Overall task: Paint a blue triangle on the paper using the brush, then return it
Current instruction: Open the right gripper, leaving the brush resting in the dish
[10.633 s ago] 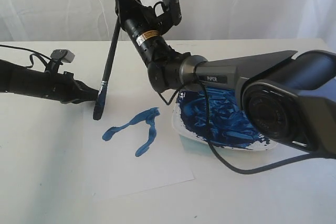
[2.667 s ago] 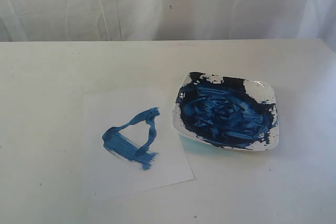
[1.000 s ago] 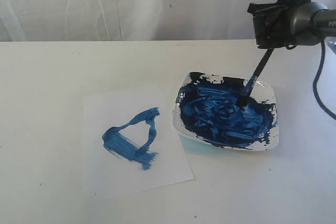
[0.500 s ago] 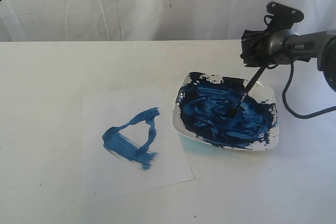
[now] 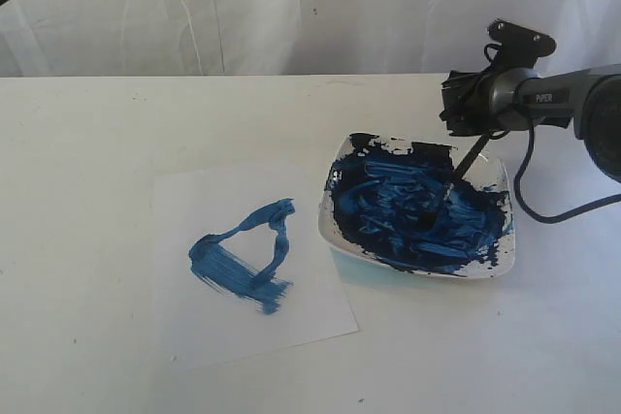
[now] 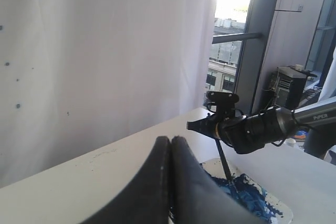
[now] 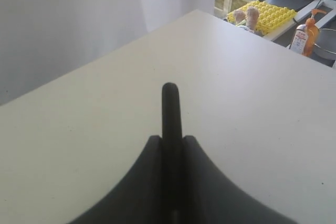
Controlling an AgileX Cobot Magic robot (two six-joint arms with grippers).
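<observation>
Right claw (image 5: 469,113) clenched on brush (image 5: 463,170) upper handle, over dish (image 5: 488,166) 1 o'clock rim. Brush long axis slants from claw toward 7 o'clock, tip in paint mid-dish. Triangle (image 5: 230,273) done on paper (image 5: 194,327), 9 o'clock of dish. Likely next: lower, release brush into dish.

Matt white paper (image 5: 199,203), glossy paint-smeared dish (image 5: 496,168), smooth matt tabletop (image 5: 97,133)

paper (image 5: 301,312): white, flat | blue triangle (image 5: 233,273): rough outline, on paper | brush (image 5: 469,162): blk, tilted, tip in dish (image 5: 494,164) paint
</observation>
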